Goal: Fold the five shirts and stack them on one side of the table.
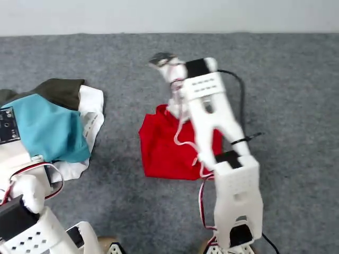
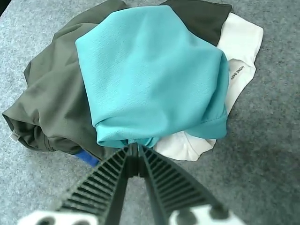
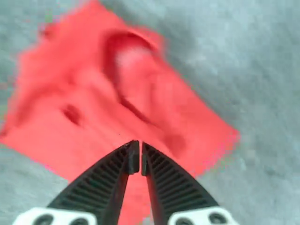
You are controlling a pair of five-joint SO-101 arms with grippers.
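The right gripper (image 3: 136,157), closed like the left gripper (image 2: 134,153), is hovering over the crumpled red shirt (image 3: 89,89).

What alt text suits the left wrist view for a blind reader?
A teal shirt tops a loose pile with a dark green shirt and a white shirt on a grey table. The left gripper, shut, sits at the teal hem.

Crumpled red shirt (image 1: 161,151) (mid-table), teal-topped shirt heap (image 1: 50,127)
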